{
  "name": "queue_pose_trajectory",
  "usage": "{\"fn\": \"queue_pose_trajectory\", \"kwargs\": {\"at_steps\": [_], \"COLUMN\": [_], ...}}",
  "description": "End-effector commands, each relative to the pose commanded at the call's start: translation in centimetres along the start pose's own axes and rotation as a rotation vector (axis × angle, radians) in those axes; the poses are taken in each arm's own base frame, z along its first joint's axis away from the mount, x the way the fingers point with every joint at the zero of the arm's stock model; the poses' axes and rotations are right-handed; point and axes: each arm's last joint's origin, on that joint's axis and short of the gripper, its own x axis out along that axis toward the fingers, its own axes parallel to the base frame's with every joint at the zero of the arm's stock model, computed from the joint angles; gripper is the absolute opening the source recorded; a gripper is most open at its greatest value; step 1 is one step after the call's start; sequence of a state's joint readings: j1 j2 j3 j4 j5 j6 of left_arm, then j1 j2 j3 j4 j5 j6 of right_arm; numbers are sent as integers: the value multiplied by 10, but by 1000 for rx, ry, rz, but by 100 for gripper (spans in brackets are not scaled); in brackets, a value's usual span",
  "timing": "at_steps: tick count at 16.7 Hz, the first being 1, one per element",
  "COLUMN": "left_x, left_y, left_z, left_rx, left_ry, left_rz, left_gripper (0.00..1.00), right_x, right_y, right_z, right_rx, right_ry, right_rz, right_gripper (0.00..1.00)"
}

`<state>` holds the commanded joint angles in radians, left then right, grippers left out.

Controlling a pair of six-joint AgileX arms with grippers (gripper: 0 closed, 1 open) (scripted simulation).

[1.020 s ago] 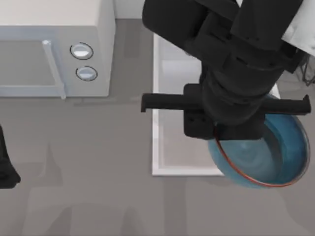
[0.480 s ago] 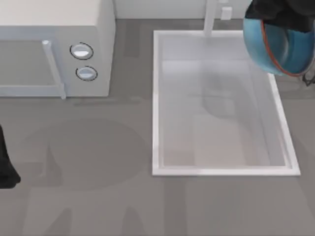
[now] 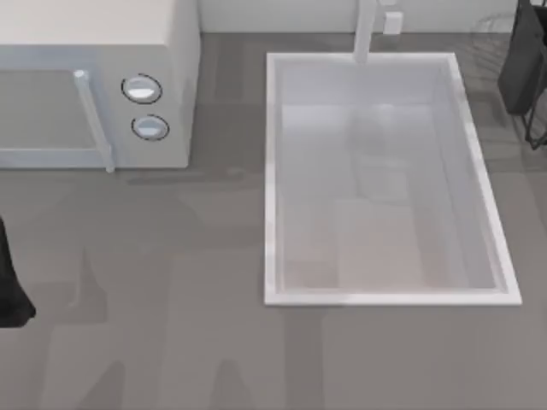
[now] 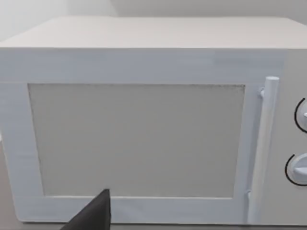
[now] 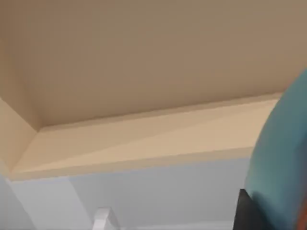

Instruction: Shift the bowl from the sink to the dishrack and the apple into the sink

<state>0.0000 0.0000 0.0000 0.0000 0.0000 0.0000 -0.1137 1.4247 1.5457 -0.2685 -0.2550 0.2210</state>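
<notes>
The white sink (image 3: 272, 179) lies right of centre with nothing in its basin. Close by in the right wrist view is the blue bowl (image 5: 283, 153), tilted, with a dark finger (image 5: 248, 213) against it, so my right gripper is shut on it. My right arm (image 3: 526, 64) is out of the top view, whose far right edge shows the thin wires of the dishrack (image 3: 536, 128). The apple is out of view. My left arm (image 3: 8, 290) rests at the left edge, facing the microwave.
A white microwave (image 3: 94, 85) with two round knobs and a bar handle fills the back left. A pale faucet (image 3: 367, 34) rises at the sink's far rim. Grey countertop (image 3: 171, 325) runs in front of and left of the sink.
My right gripper has lifted the bowl out of the sink, carried it to the back right and out of the top view. The left arm has stayed put.
</notes>
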Motion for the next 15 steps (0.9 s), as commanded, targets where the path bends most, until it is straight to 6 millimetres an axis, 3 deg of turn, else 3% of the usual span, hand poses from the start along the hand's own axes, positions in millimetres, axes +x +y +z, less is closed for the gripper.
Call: {"fn": "queue_pose_trajectory", "kwargs": {"at_steps": [3, 6, 11, 15], "left_x": [0, 0, 0, 0], "left_y": [0, 0, 0, 0], "left_z": [0, 0, 0, 0], "left_rx": [0, 0, 0, 0], "left_ry": [0, 0, 0, 0], "left_rz": [0, 0, 0, 0], "left_gripper": [100, 100, 100, 100], "right_x": [-30, -47, -50, -38], "right_y": [-47, -73, -79, -85], "right_z": [6, -2, -5, -12], "right_rx": [-145, -216, -232, -226], "right_ry": [-134, -166, -166, -156], "right_rz": [-75, -131, -146, -147], "right_gripper": [0, 0, 0, 0]}}
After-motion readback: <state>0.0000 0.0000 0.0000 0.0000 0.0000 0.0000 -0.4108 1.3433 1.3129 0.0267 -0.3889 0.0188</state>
